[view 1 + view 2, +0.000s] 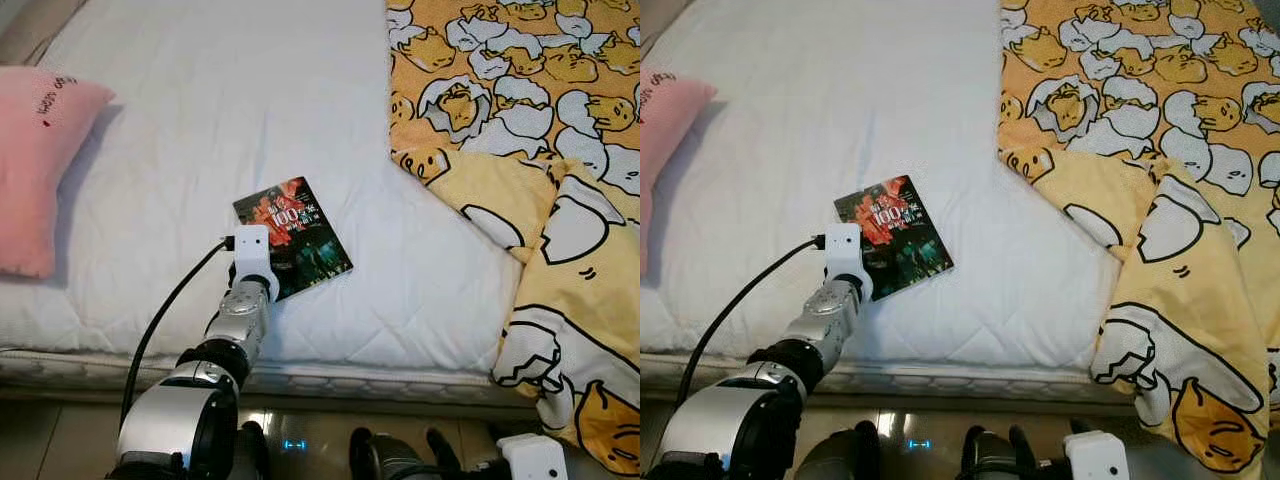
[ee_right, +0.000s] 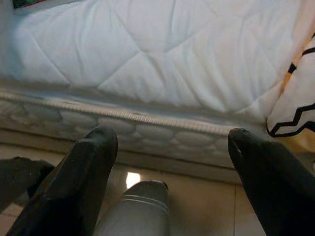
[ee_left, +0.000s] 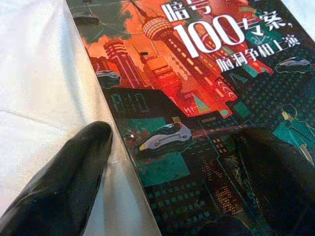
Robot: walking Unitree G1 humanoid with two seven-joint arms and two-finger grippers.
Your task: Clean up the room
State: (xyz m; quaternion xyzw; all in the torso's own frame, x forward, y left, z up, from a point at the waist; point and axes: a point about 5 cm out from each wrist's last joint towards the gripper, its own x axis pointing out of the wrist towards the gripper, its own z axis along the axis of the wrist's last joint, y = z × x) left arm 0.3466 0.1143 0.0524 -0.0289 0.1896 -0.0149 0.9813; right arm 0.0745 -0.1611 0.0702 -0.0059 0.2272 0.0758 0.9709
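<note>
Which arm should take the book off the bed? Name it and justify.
Left. The left gripper already sits open at the book, one finger on the cover, the other on the mattress beside its edge. The right gripper hangs low by the bed's side.

One book (image 1: pixel 294 236) lies on one white mattress (image 1: pixel 230 110), under the left gripper (image 3: pixel 172 147), whose two fingers are spread over the book's edge. One pink pillow (image 1: pixel 35 160) sits well to that gripper's left. One yellow duvet (image 1: pixel 520 120) lies to its right.

Spread end effector (image 3: pixel 172 142) astride book (image 3: pixel 197 88) edge
</note>
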